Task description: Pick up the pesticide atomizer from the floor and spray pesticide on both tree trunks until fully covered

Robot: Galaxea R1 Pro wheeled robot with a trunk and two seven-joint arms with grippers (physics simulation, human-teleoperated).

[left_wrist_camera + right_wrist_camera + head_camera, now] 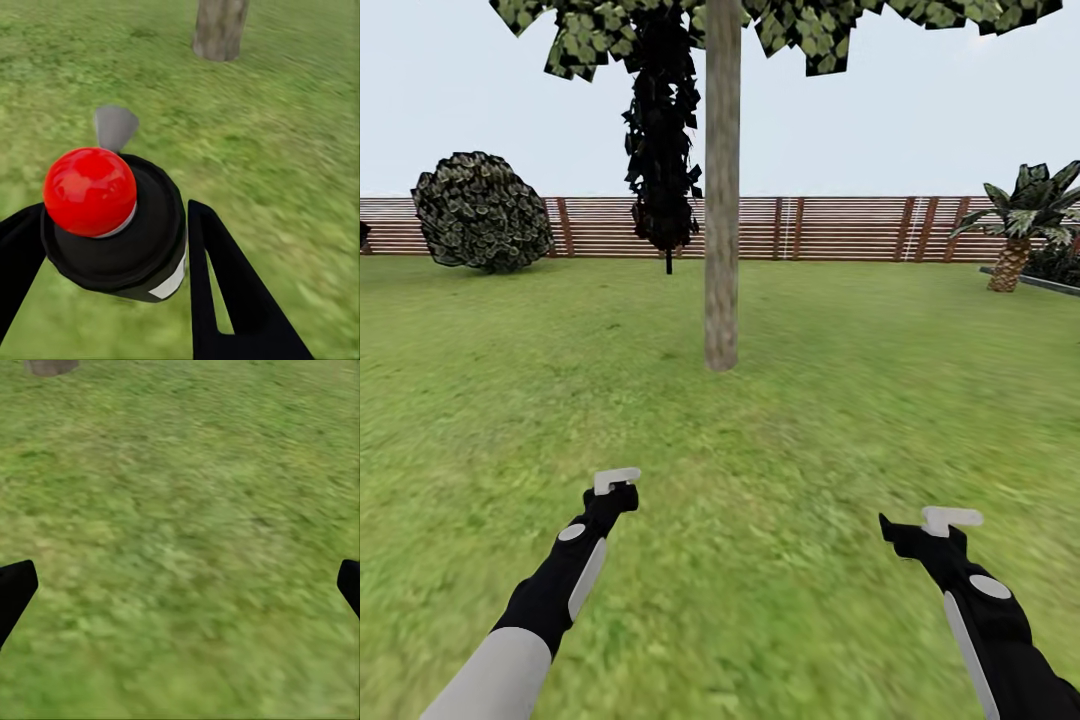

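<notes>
The pesticide atomizer (112, 225), a black canister with a red ball top and a grey nozzle, sits between the black fingers of my left gripper (112, 251), which is shut on it. In the head view the left gripper (616, 483) hangs low over the lawn, a few metres short of a tree with a thick pale grey-brown trunk (721, 200). The nozzle points toward that trunk's base (220, 28). My right gripper (945, 522) is open and empty over the grass, its fingertips (15, 589) wide apart. The trunk's foot (51, 366) shows far off in the right wrist view.
A dark thin-trunked tree (660, 150) stands behind the pale trunk. A round bush (480, 212) sits at the far left and a palm-like plant (1020, 225) at the far right. The brown slat fence (840, 228) closes the lawn's far side.
</notes>
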